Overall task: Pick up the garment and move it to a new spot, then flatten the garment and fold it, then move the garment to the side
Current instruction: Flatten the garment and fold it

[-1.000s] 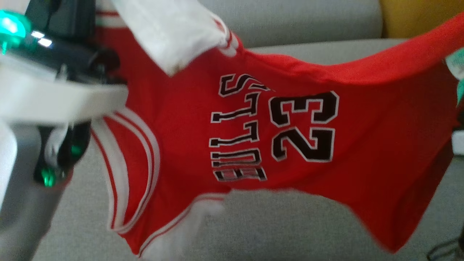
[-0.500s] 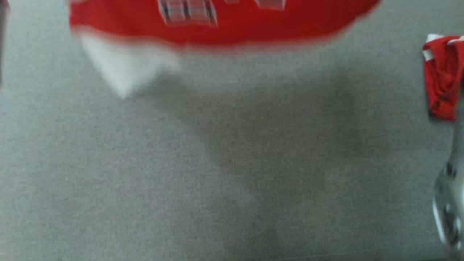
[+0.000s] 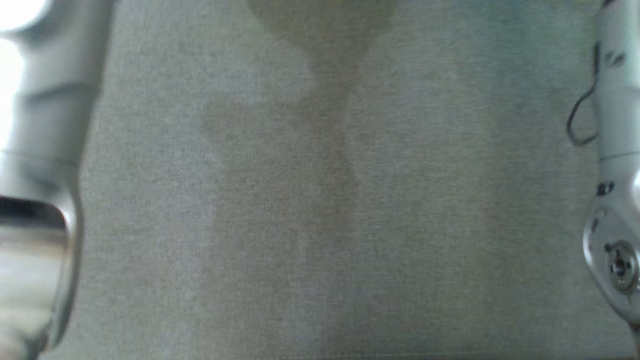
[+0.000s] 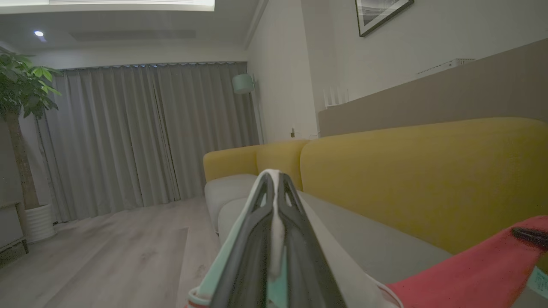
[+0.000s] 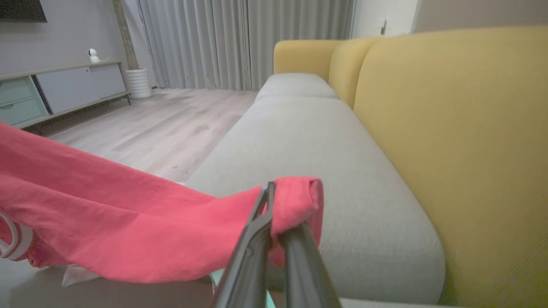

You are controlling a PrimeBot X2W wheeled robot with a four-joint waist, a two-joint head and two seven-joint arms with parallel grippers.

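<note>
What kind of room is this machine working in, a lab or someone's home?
Most likely a home living room: a long sofa with grey seat and yellow back, floor-length curtains, a potted plant and a framed picture on the wall.

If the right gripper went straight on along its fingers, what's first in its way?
Probably the grey seat cushion, though depth is unclear; the right gripper is shut on the garment.

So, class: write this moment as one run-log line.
garment: held above sofa seat | left tool: shut on garment | right tool: shut on garment
</note>
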